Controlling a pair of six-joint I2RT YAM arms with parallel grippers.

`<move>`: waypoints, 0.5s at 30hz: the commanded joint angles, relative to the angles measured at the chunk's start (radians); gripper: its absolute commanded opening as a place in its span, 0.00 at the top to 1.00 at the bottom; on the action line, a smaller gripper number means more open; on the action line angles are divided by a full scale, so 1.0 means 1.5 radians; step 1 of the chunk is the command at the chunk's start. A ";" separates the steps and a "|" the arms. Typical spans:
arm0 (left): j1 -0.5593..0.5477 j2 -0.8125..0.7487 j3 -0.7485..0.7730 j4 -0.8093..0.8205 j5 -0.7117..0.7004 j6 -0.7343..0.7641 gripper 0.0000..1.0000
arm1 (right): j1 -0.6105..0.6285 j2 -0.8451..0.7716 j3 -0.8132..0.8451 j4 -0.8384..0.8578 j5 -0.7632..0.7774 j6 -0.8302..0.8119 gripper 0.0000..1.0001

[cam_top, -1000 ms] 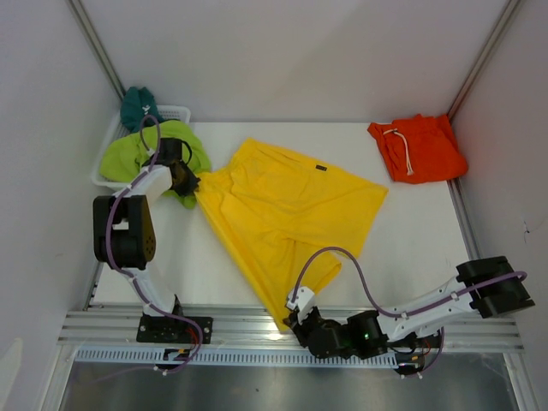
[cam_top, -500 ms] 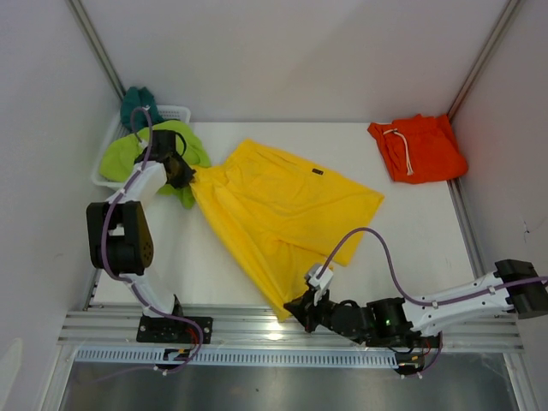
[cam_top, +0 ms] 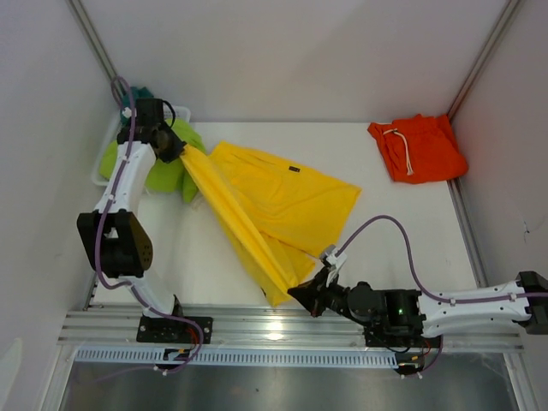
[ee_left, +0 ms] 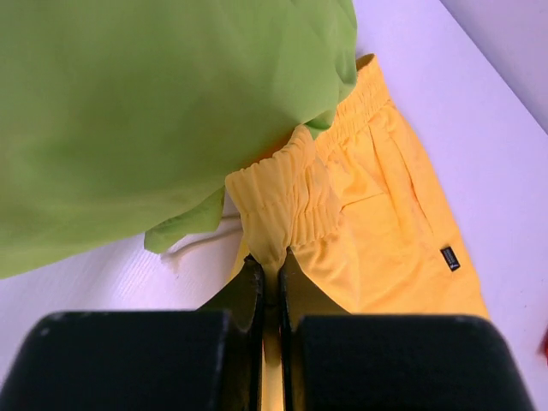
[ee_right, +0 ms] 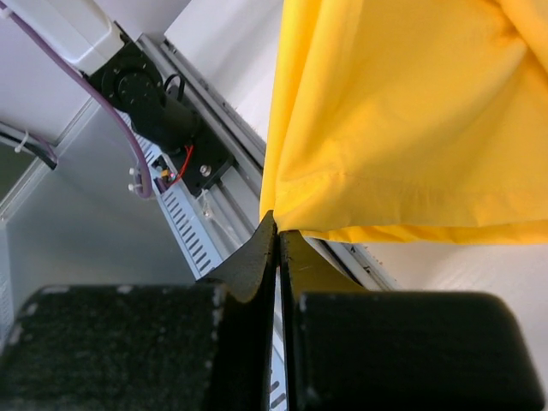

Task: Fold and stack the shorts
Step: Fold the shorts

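Yellow shorts (cam_top: 282, 205): spread across centre of counter (cam_top: 402, 231), pulled taut into a ridge running from upper left down to lower centre of the top view. Small dark label (cam_top: 294, 169) shows on the flat part.

Left pincer (cam_top: 178, 151): shut tight on the elastic waistband corner, upper left. Wrist view confirms it: yellow gathers pinched between the fingers (ee_left: 250, 295), no gap.

Right pincer (cam_top: 301, 291): shut, at the lower corner of the yellow fabric near the front rail (cam_top: 257, 325). In its wrist view the tips meet right at the fabric's edge; how much cloth is caught between them is hard to make out.

Lime-green shorts (cam_top: 163, 171): heaped at upper left, partly hidden under the left arm, overlapping the yellow waistband.

Teal shorts (cam_top: 142, 91): only a sliver visible behind the arm's cable.

White basket (cam_top: 181, 111): mostly covered, just some rim showing.

Orange shorts (cam_top: 418, 147): folded, upper right corner of counter, white drawstring on top, well apart from the rest.
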 commanded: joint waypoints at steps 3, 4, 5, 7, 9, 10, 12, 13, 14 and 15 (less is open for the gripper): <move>0.020 -0.041 0.051 -0.004 -0.039 0.012 1.00 | 0.000 0.000 0.053 -0.018 -0.061 0.011 1.00; 0.021 -0.039 0.072 -0.009 -0.036 0.011 1.00 | -0.009 -0.003 0.063 -0.031 -0.065 0.016 1.00; 0.021 -0.031 0.079 -0.013 -0.033 0.008 1.00 | -0.033 -0.005 0.074 -0.056 -0.072 0.018 1.00; 0.021 -0.019 0.113 -0.020 -0.022 -0.001 1.00 | -0.069 -0.015 0.109 -0.087 -0.096 0.019 1.00; 0.021 0.002 0.125 -0.013 -0.007 -0.010 1.00 | -0.144 -0.025 0.134 -0.148 -0.116 0.019 1.00; 0.021 0.008 0.127 -0.010 0.004 -0.022 1.00 | -0.178 -0.030 0.157 -0.163 -0.155 0.017 1.00; 0.021 0.030 0.141 -0.008 0.018 -0.035 1.00 | -0.303 -0.029 0.183 -0.204 -0.218 0.008 1.00; 0.021 0.034 0.143 -0.006 0.019 -0.046 1.00 | -0.350 -0.020 0.202 -0.211 -0.299 0.005 1.00; 0.021 0.041 0.146 -0.003 0.017 -0.054 1.00 | -0.442 -0.012 0.212 -0.218 -0.348 0.003 1.00; 0.020 0.046 0.147 0.000 0.015 -0.061 1.00 | -0.487 -0.002 0.218 -0.220 -0.442 0.003 1.00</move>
